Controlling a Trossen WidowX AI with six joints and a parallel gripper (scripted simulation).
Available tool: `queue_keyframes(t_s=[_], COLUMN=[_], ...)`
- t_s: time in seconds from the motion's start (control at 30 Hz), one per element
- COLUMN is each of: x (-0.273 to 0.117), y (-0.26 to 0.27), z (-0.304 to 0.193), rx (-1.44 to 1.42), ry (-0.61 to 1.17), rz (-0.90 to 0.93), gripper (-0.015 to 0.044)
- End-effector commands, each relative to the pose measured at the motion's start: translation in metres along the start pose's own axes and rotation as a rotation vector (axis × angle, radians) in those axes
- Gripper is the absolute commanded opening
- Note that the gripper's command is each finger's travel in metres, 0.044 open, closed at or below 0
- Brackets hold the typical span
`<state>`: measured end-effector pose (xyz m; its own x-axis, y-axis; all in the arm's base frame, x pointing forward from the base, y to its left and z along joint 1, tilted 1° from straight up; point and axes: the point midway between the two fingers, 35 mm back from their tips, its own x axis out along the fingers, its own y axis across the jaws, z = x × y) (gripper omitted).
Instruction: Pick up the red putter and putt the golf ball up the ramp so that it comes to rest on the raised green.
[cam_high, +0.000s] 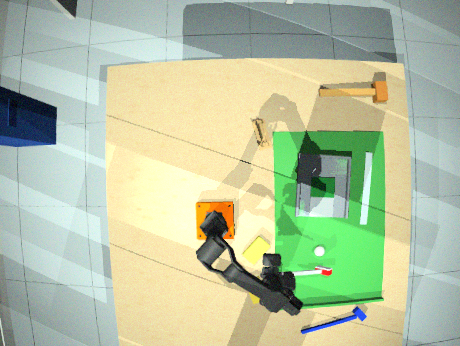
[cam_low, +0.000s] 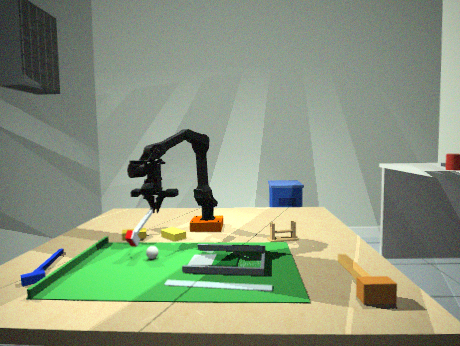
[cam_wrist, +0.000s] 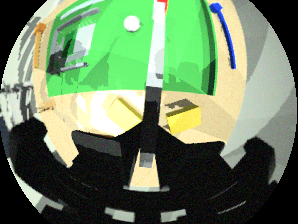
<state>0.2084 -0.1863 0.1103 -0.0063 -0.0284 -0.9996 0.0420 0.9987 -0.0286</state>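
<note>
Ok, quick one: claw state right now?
Claw: closed on the red putter, gripping its shaft.

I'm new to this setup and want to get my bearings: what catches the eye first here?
The bright green mat fills the table's right side, with the grey-framed raised green on it. The black arm's hand grips the red putter, whose red head hangs just beside the white golf ball.
</note>
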Motion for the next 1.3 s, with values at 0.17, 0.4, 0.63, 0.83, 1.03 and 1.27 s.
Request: queue_keyframes(t_s=[0.17,0.4,0.63,0.83,1.03,1.27], x=[0.013,0.024,0.036,0.036,0.036,0.038], y=[0.000,0.000,0.000,0.000,0.000,-0.023], z=[0.000,0.000,0.000,0.000,0.000,0.000], rx=[0.002,0.002,0.002,0.003,0.003,0.002], ry=[-0.002,-0.002,-0.002,0.000,0.000,-0.002], rz=[-0.002,-0.002,-0.002,0.000,0.000,-0.004], gripper=[0.0000,0.0000,0.0000,0.0000,0.0000,0.0000])
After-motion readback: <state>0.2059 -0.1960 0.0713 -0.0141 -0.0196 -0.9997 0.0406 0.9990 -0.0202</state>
